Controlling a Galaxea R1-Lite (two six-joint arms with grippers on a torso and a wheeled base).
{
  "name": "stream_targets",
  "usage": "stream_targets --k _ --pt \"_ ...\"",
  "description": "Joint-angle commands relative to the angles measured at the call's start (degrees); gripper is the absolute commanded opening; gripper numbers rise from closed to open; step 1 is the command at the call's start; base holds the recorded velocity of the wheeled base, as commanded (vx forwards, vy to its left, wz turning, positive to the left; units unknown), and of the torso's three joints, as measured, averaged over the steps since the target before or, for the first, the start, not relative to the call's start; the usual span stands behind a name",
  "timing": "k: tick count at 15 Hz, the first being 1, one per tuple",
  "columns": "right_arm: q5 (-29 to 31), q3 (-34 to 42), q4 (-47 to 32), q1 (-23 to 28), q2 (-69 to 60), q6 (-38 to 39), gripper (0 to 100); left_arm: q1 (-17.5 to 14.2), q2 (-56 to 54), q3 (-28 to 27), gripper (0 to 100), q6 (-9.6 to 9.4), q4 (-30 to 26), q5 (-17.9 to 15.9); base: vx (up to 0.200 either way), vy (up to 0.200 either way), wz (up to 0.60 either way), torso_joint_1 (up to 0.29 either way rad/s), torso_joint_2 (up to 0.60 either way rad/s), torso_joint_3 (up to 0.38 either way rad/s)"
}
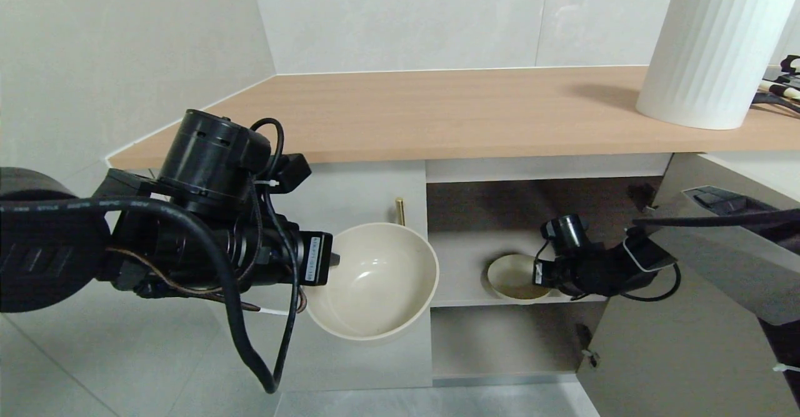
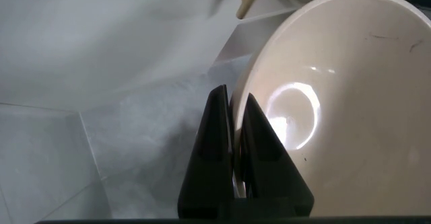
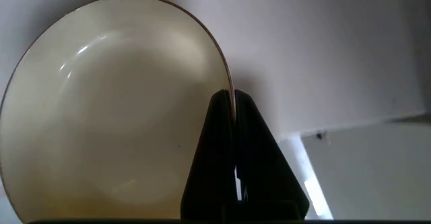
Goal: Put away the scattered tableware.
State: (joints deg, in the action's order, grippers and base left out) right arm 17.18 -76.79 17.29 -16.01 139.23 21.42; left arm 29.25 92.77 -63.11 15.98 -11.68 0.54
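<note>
My left gripper [image 1: 331, 259] holds a large cream bowl [image 1: 374, 282] by its rim, tilted, in the air in front of the closed left cabinet door. In the left wrist view the fingers [image 2: 217, 126] are shut on the large bowl's rim [image 2: 237, 126], one inside and one outside. My right gripper [image 1: 539, 274] is inside the open cabinet, shut on the rim of a smaller cream bowl [image 1: 512, 277] that it is carrying in just over the cabinet shelf [image 1: 462, 261]. The right wrist view shows that smaller bowl [image 3: 108, 109] with the gripper [image 3: 233, 109] pinching its edge.
A wooden countertop [image 1: 437, 110] runs above the cabinet, with a tall white ribbed container [image 1: 712, 51] at its right end and utensil handles [image 1: 784, 89] beside it. The right cabinet door [image 1: 700, 292] stands open. A brass handle [image 1: 400, 211] is on the closed left door.
</note>
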Motion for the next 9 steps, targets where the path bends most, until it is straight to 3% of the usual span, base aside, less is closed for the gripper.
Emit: stream_targets --k 1,9 --pt "0.23 -1.52 -0.06 0.01 1.31 0.55 0 0.29 0.13 0.01 0 0.01 0.08 -0.01 0.0 0.0 0.0 0.0 0.0 0.0" --pt "2.69 -6.44 -0.15 -0.08 3.86 1.34 0 0.46 0.04 0.01 0 0.01 -0.01 -0.01 0.0 0.0 0.0 0.0 0.0 0.0"
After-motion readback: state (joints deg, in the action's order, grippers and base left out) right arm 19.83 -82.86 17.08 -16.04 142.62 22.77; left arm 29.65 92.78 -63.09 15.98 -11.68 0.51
